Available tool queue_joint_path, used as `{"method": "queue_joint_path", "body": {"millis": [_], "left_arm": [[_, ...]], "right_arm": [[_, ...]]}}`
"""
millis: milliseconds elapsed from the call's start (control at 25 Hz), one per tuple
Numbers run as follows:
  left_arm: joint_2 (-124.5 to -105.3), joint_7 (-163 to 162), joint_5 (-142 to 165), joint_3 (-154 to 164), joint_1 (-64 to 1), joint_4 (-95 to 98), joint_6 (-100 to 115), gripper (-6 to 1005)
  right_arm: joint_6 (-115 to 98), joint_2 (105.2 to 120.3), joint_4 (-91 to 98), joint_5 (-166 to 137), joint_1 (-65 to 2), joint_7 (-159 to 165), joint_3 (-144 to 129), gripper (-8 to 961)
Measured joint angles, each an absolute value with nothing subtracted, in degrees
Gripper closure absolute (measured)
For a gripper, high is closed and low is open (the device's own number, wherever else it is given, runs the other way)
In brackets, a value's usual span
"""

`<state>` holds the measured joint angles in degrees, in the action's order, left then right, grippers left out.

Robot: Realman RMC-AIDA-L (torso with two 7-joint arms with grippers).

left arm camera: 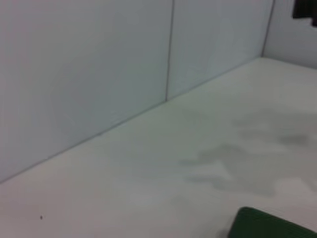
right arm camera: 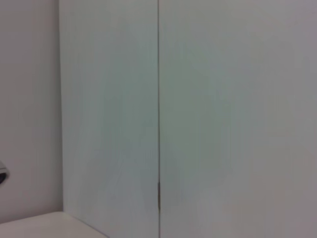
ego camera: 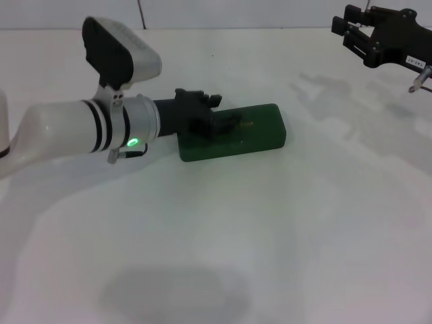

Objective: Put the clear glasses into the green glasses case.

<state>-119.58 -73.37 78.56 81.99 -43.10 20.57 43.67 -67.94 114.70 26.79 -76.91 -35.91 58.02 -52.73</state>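
The green glasses case lay closed and flat on the white table, with the left gripper pressed down on the left part of its lid; its jaws were part open. The clear glasses were nowhere visible. The right gripper hung raised at the far right, its jaws also part open.

surface: white table | on it: 1 green glasses case — closed, lying flat
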Motion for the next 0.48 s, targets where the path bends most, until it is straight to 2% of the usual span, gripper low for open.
{"method": "queue_joint_path", "body": {"millis": [280, 440, 480], "left_arm": [[-119.77, -67.5, 71.8, 81.7, -36.2, 26.9, 48.9, 349], [-119.45, -60.4, 62.9, 81.5, -31.1, 29.4, 58.6, 330], [-119.14, -55.9, 59.0, 79.3, -27.2, 30.0, 69.7, 326]], "right_arm": [[-67.6, 114.67, 27.1, -76.9, -36.3, 57.5, -54.4, 649], [-70.1, 114.57, 29.4, -76.9, -36.4, 58.8, -60.2, 647], [-71.5, 114.59, 29.9, -76.9, -36.4, 59.2, -61.4, 647]]}}
